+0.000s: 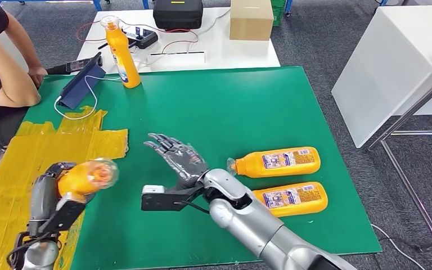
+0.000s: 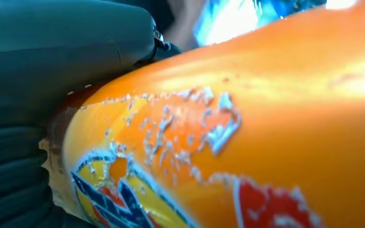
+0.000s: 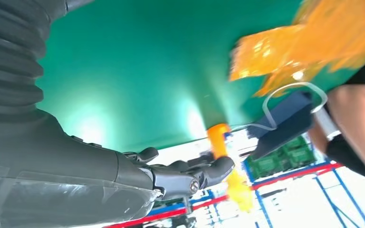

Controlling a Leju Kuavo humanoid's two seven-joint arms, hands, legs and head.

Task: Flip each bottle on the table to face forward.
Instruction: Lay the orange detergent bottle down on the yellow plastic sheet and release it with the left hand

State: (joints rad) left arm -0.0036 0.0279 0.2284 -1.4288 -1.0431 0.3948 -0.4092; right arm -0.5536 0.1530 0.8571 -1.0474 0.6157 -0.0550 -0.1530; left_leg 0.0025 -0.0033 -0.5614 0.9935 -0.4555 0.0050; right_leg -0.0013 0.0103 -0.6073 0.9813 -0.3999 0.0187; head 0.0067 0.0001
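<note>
My left hand [image 1: 53, 199] grips an orange bottle [image 1: 87, 177] above the yellow-taped left front of the green mat; up close its scuffed label [image 2: 218, 156] fills the left wrist view beside the grey thumb [image 2: 62, 47]. My right hand [image 1: 177, 157] hovers open over the mat's middle, fingers spread, holding nothing; its fingers [image 3: 190, 173] show in the right wrist view. Two orange bottles lie on their sides at the front right, one [image 1: 275, 162] behind the other [image 1: 289, 198], labels up. A fourth orange bottle [image 1: 122, 53] stands upright at the far left edge, also seen as the upright bottle [image 3: 218, 140].
A person sits at the far left, arm [image 1: 17, 84] resting on the mat corner by a blue tablet [image 1: 81, 84] with a white cable. Behind the mat a white table [image 1: 202, 53] carries a black case [image 1: 178, 13] and cardboard box [image 1: 251, 19]. Yellow tape [image 1: 11, 169] covers the left side.
</note>
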